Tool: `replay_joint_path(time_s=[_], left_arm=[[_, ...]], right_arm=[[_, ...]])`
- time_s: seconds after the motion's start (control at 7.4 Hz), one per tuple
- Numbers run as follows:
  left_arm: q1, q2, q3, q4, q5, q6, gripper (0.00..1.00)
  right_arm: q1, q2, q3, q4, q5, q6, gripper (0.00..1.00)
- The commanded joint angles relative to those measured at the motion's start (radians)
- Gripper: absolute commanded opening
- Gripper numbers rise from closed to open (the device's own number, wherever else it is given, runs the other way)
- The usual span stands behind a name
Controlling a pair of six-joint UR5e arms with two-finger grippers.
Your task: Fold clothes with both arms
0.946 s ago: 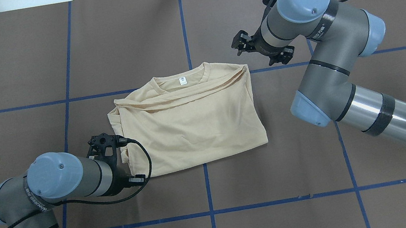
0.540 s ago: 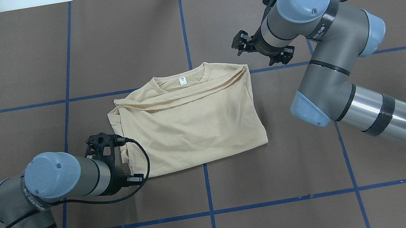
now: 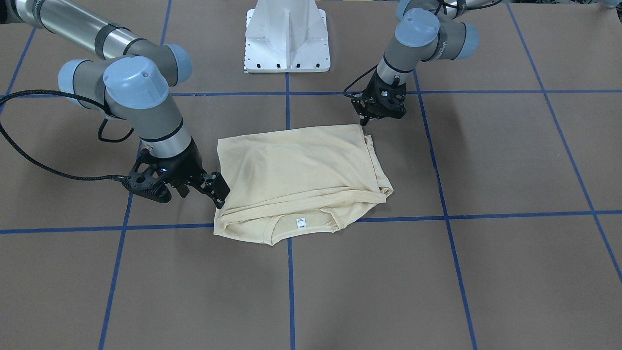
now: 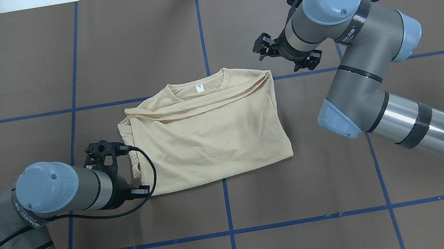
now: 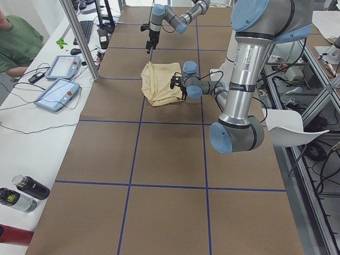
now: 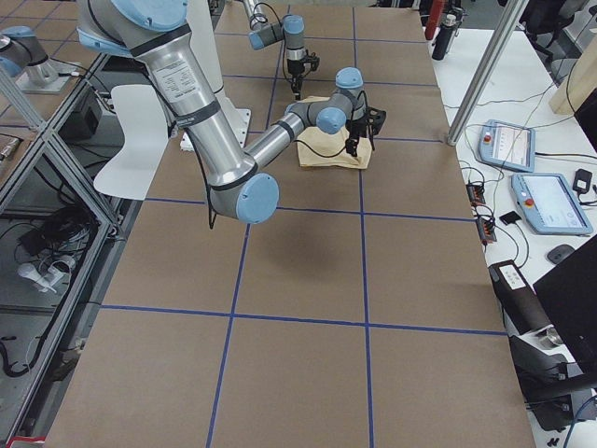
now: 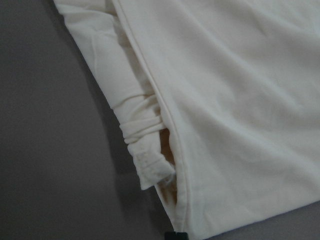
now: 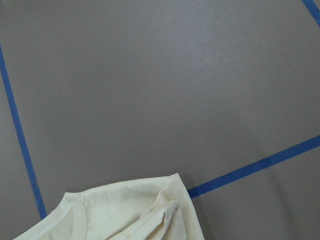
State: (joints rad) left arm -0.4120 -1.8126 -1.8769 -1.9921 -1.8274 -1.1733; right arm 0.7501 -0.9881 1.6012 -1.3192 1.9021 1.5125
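Left claw (image 3: 363, 118): hangs just beside the T-shirt's (image 4: 210, 135) near left corner, tips pointing down. It grips nothing. Whether it touches the hem cannot be told; its jaws are shut.
Right claw (image 3: 216, 188): hovers above bare bench (image 4: 305, 200) off the T-shirt's far right corner, clear of the cloth and empty. Its jaws are wide open.
T-shirt: lies folded into a rough rectangle mid-bench, plain side up. The neck label (image 4: 199, 88) shows at the collar on the far edge.
Sleeve (image 7: 142, 145): bunched, poking out along the T-shirt's left edge.
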Motion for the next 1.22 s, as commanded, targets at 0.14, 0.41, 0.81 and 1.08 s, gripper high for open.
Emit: replay_joint_path(time_s=[0.14, 0.41, 0.81, 1.08], left_arm=[[0.005, -0.007, 0.010, 0.009, 0.000, -0.006, 0.99], [0.007, -0.017, 0.013, 0.009, -0.001, -0.012, 0.99], [0.009, -0.077, 0.015, 0.096, -0.001, -0.013, 0.74], [0.010, -0.074, 0.024, 0.096, -0.001, -0.013, 0.67]], right_arm=[[-0.002, 0.000, -0.001, 0.000, 0.000, 0.000, 1.00], [0.000, 0.000, 0.000, 0.000, 0.000, 0.002, 1.00], [-0.002, 0.000, 0.003, 0.000, 0.000, 0.005, 1.00], [-0.002, -0.001, 0.006, 0.000, 0.000, 0.003, 1.00]])
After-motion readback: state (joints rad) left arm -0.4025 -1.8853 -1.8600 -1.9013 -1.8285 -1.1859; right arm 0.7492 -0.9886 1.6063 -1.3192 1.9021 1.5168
